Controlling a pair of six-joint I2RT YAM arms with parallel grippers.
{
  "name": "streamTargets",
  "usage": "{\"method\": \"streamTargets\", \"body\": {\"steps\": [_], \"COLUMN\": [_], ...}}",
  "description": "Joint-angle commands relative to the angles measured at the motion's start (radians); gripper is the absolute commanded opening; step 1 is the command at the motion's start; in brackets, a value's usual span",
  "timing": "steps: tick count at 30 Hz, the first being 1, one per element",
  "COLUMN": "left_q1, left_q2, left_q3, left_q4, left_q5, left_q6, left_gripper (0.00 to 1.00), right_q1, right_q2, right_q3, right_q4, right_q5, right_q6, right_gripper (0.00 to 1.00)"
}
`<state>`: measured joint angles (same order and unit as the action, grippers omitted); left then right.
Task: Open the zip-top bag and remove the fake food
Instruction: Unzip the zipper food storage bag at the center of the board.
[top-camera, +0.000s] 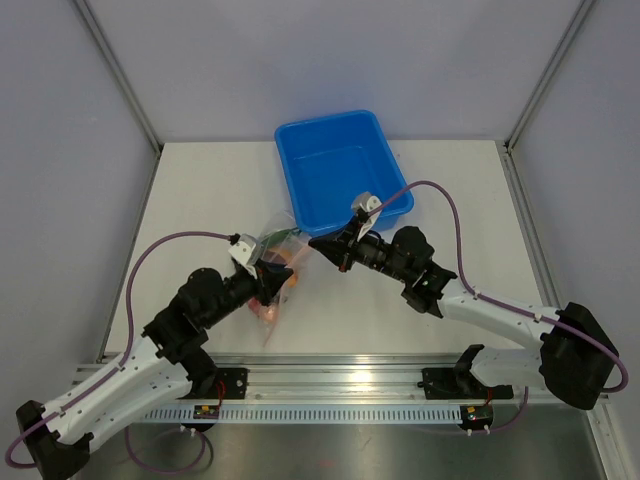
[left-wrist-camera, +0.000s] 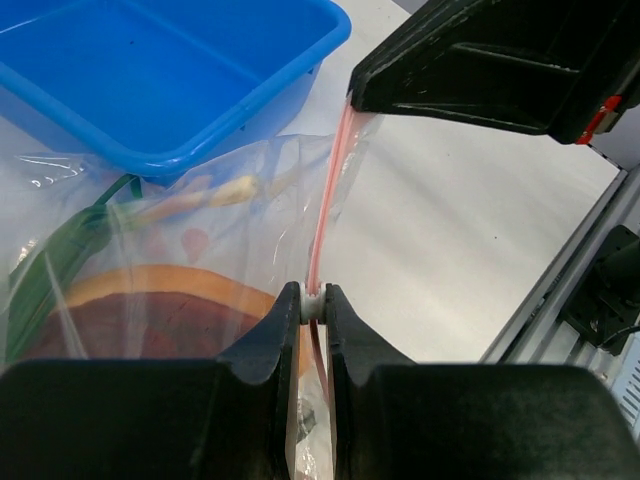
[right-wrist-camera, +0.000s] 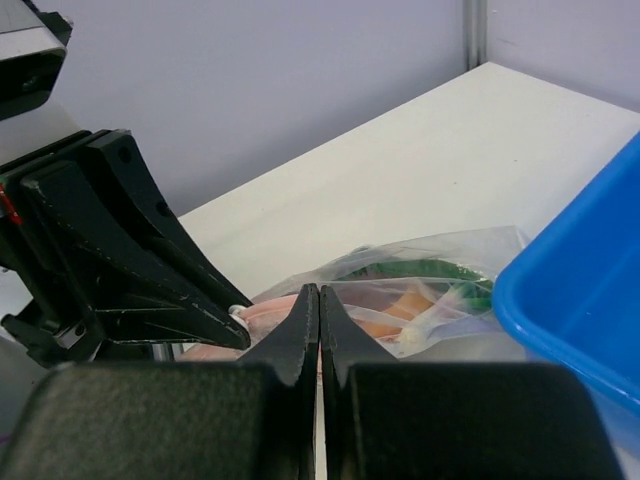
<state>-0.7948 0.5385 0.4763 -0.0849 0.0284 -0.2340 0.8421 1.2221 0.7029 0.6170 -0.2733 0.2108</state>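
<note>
Left gripper (left-wrist-camera: 313, 298) pinching zip-top bag (left-wrist-camera: 200, 235), white table (top-camera: 200, 190), grey walls (top-camera: 330, 60)

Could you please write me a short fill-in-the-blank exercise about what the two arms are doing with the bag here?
1. The left gripper and the right gripper both pinch the zip strip of the bag, a strip coloured ___.
2. The toy food lies ___ the bag.
3. The tub next to the bag is ___ in colour.

Missing words: pink; inside; blue.
</note>
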Motion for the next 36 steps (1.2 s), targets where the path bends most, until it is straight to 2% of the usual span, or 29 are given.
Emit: {"method": "streamTargets", "body": {"steps": [1,12,23,33,35,36], "left_q1": [-0.006,-0.006,-0.006,-0.006,-0.006,-0.006], "left_q2": [0.000,-0.092,-0.103,-0.130,-0.121,-0.114], "left_q3": [0.041,0.028,0.093,0.111,0.111,0.111], "left_q4": [-0.026,-0.053,-0.269,-0.361,-0.355,-0.352], "left_q5": [-0.061,-0.076,-0.166,-0.159,-0.169,-0.183], "left_q6": [0.004,-0.030,-0.154,-0.211,-0.203,-0.199], "left_gripper": [0.00,0.01,0.01,0.01,0.02,0.01], "right_q1": [-0.012,-0.012,-0.012,-0.012,-0.012,-0.012], "right_q2": [-0.065,-0.119,-0.092,-0.070,-0.065,-0.065], "right_q3": [-0.005,-0.049,-0.048,-0.043,-0.011,0.009], "right_q4": [0.128,0.154,0.161,0.159,0.123,0.034], "right_q5": [0.155,0.367,0.473,0.490,0.409,0.360], "right_q6": [0.001,-0.024,-0.033,-0.047,-0.057,-0.079], "right_gripper": [0.00,0.00,0.00,0.00,0.00,0.03]}}
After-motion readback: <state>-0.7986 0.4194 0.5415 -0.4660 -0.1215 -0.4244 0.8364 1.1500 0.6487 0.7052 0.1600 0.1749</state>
